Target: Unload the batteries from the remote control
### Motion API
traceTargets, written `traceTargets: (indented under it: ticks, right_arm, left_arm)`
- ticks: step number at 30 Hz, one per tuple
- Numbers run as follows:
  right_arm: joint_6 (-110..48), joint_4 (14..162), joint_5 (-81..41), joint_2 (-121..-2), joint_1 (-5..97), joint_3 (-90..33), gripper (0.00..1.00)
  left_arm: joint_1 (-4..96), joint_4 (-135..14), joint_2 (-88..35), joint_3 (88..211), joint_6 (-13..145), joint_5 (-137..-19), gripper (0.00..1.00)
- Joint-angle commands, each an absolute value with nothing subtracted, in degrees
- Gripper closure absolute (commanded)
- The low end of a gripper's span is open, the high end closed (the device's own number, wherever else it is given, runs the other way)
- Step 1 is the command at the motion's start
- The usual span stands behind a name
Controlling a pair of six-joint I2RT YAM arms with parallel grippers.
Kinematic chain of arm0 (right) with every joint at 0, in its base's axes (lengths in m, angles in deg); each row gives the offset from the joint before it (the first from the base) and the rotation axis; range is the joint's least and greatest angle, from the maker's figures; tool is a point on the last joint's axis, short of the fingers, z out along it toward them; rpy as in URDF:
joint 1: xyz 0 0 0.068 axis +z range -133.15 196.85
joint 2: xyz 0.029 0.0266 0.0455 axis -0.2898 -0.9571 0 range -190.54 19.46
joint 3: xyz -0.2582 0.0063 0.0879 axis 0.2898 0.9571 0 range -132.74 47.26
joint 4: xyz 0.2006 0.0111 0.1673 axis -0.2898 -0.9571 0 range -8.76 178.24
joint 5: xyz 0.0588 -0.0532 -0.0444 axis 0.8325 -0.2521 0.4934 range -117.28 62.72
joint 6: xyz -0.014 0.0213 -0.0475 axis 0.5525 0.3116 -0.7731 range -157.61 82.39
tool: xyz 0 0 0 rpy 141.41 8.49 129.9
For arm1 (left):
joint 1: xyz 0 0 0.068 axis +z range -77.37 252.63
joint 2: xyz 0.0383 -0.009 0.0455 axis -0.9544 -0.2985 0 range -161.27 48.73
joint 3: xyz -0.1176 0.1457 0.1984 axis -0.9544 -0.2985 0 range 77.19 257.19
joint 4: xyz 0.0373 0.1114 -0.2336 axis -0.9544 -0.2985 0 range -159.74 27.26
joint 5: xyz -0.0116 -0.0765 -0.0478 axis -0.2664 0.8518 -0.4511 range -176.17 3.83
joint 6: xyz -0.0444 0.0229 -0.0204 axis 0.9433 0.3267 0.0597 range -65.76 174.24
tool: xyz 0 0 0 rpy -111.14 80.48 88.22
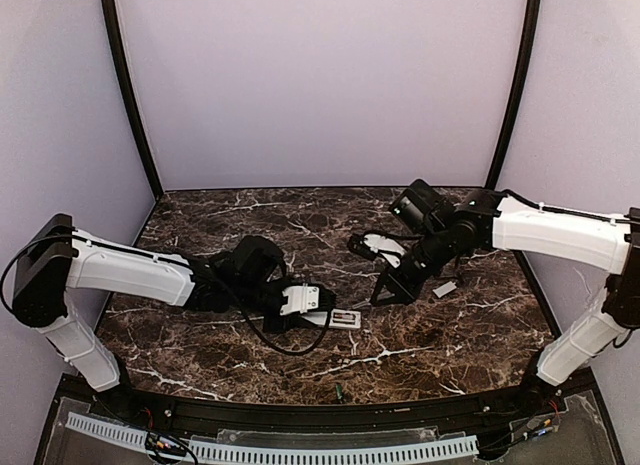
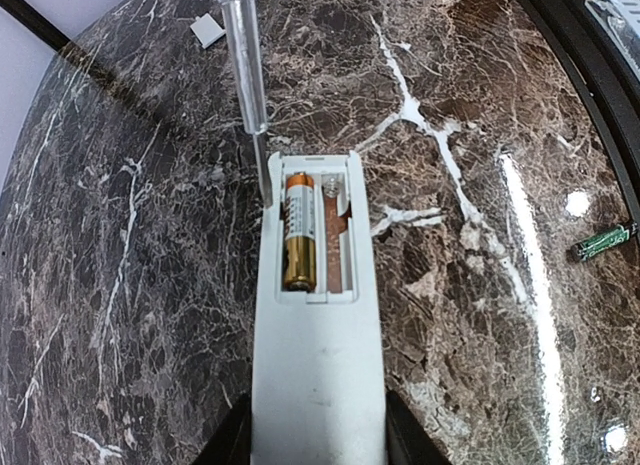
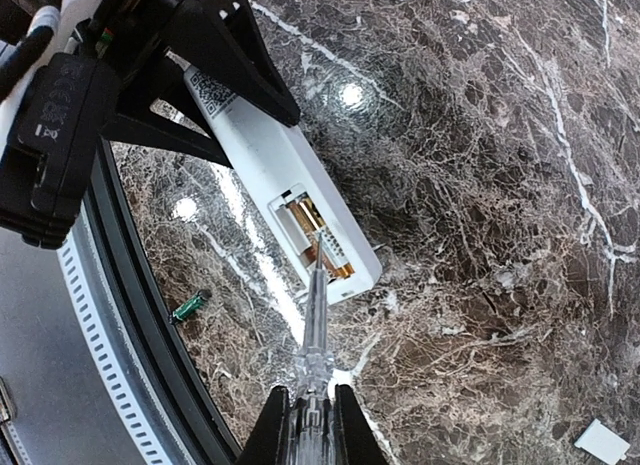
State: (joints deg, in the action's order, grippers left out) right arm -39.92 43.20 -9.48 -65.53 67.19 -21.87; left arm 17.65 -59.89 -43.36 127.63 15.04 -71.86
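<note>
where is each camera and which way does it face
Top external: above, behind the bases, looking down at the table; left arm, right arm show.
Left wrist: on that wrist, looks along the remote control; left fingers at bottom.
Right wrist: on that wrist, looks down the screwdriver; right fingers at bottom.
Wrist views share remote control, screwdriver, battery.

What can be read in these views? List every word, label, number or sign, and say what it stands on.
No word or number is legible.
On the remote control: a QR-style code square, no readable characters.
On the battery in its open compartment: label print, too blurred to read.
On the small green item: pale marks, too small to read.
On the clear-handled tool: no print shows.
</note>
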Motion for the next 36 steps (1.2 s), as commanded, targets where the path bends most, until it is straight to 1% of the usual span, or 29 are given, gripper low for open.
traceTargets:
  ticks: [1,13,36]
  right_arm:
    - [-40.6,44.0,-9.0,-66.6,67.9,-22.8,1.00]
    - [-40.3,44.4,-9.6,-69.4,68.2,-22.1,1.00]
    - [-40.4,46.0,-11.8,-73.1,68.6,-22.1,1.00]
  left_arm:
    - [17.0,-60.7,-44.4,127.9,14.0,-72.4,1.00]
    - [15.8,-60.9,-46.6,127.7,12.4,-75.7,1.00]
    - [15.3,-61.7,-48.0,128.4,12.7,-76.1,1.00]
